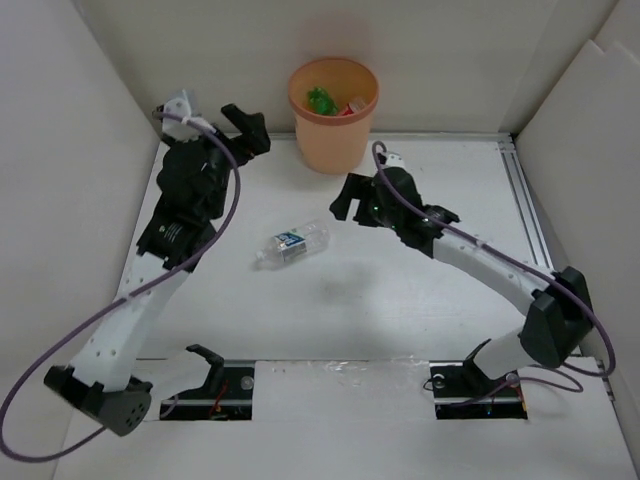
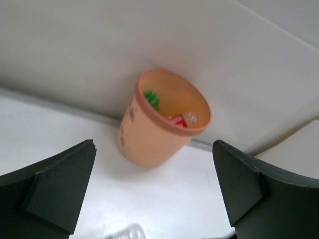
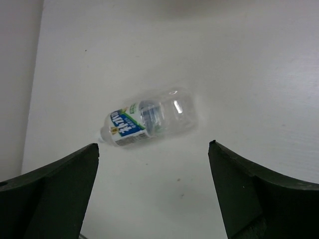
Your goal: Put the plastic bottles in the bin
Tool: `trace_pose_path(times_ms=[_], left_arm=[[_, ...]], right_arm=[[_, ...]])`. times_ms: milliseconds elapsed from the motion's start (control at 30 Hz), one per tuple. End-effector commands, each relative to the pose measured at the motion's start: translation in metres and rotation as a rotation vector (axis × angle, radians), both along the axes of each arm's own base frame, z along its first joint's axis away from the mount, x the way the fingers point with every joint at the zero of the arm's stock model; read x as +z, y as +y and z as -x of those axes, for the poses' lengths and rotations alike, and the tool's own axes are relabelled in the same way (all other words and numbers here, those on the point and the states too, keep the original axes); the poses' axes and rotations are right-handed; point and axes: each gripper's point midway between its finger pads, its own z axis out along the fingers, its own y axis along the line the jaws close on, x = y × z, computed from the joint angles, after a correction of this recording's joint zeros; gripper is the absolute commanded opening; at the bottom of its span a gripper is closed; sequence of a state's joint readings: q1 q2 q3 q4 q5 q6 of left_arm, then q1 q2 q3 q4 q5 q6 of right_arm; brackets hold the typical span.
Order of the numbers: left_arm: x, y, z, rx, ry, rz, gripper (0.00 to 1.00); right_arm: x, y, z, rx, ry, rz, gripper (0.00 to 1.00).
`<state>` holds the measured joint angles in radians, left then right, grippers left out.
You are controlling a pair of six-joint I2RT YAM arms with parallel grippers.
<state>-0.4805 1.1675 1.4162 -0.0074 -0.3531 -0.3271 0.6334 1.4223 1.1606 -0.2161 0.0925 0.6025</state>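
The orange-peach bin [image 1: 334, 115] stands upright at the back middle of the table; it also shows in the left wrist view [image 2: 162, 117]. Inside it lie a green bottle [image 1: 321, 99] and a red-labelled bottle [image 1: 353, 105]. One clear bottle with a blue label [image 1: 291, 243] lies on its side mid-table; it also shows in the right wrist view [image 3: 149, 118]. My left gripper [image 1: 244, 128] is open and empty, left of the bin. My right gripper [image 1: 347, 201] is open and empty, right of the lying bottle and apart from it.
White walls enclose the table on the left, back and right. A metal rail [image 1: 527, 205] runs along the right side. The arm bases and cables sit at the near edge [image 1: 330, 385].
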Motion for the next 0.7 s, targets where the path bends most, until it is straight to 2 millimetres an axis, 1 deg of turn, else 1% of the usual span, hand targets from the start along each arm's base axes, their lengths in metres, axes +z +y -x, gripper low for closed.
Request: trace_pose_path(times_ms=[0, 33, 67, 100, 133, 167, 200, 233, 267, 300, 333, 367, 400, 433, 467, 500, 600, 667], left_arm=[[-0.089, 0.02, 0.017, 0.122, 0.226, 0.118, 1.0], [-0.098, 0.016, 0.024, 0.086, 0.241, 0.13, 1.0], [-0.095, 0.01, 0.04, 0.019, 0.228, 0.154, 1.0], [-0.111, 0.008, 0.046, 0.002, 0.26, 0.154, 1.0], [-0.115, 0.008, 0.051, -0.009, 0.271, 0.161, 1.0], [-0.11, 0.012, 0.061, -0.021, 0.255, 0.17, 1.0], [-0.113, 0.011, 0.067, -0.043, 0.261, 0.169, 1.0], [-0.113, 0.013, 0.07, -0.044, 0.255, 0.163, 1.0], [-0.108, 0.015, 0.078, -0.057, 0.242, 0.17, 1.0], [-0.108, 0.017, 0.081, -0.057, 0.243, 0.16, 1.0], [-0.105, 0.018, 0.083, -0.058, 0.234, 0.165, 1.0], [-0.109, 0.018, 0.083, -0.057, 0.241, 0.152, 1.0], [-0.108, 0.018, 0.087, -0.069, 0.238, 0.153, 1.0], [-0.108, 0.016, 0.087, -0.081, 0.24, 0.153, 1.0], [-0.108, 0.016, 0.087, -0.081, 0.24, 0.153, 1.0], [-0.108, 0.016, 0.087, -0.081, 0.24, 0.153, 1.0], [-0.111, 0.015, 0.089, -0.089, 0.252, 0.148, 1.0], [-0.111, 0.014, 0.089, -0.098, 0.254, 0.148, 1.0]], right_arm=[[-0.004, 0.023, 0.002, -0.189, 0.099, -0.069, 0.95], [-0.016, 0.032, 0.001, -0.203, 0.138, -0.084, 0.95], [-0.02, 0.041, 0.0, -0.202, 0.166, -0.124, 0.95], [-0.029, 0.049, 0.004, -0.179, 0.211, -0.139, 0.95], [-0.03, 0.061, 0.006, -0.176, 0.233, -0.174, 0.95], [-0.04, 0.067, 0.001, -0.198, 0.264, -0.184, 0.95], [-0.043, 0.073, 0.003, -0.211, 0.285, -0.194, 0.95], [-0.042, 0.082, 0.003, -0.237, 0.316, -0.236, 0.95], [-0.054, 0.089, 0.003, -0.245, 0.343, -0.232, 0.94], [-0.055, 0.094, -0.001, -0.255, 0.35, -0.251, 0.94], [-0.057, 0.102, 0.0, -0.262, 0.363, -0.277, 0.94], [-0.063, 0.108, -0.005, -0.271, 0.37, -0.289, 0.94], [-0.062, 0.112, -0.009, -0.278, 0.372, -0.309, 0.94], [-0.064, 0.114, -0.011, -0.282, 0.374, -0.318, 0.94], [-0.059, 0.12, -0.017, -0.282, 0.366, -0.343, 0.92], [-0.067, 0.123, -0.019, -0.286, 0.374, -0.333, 0.92], [-0.08, 0.129, -0.021, -0.298, 0.42, -0.305, 0.92], [-0.085, 0.131, -0.023, -0.311, 0.44, -0.29, 0.92]])
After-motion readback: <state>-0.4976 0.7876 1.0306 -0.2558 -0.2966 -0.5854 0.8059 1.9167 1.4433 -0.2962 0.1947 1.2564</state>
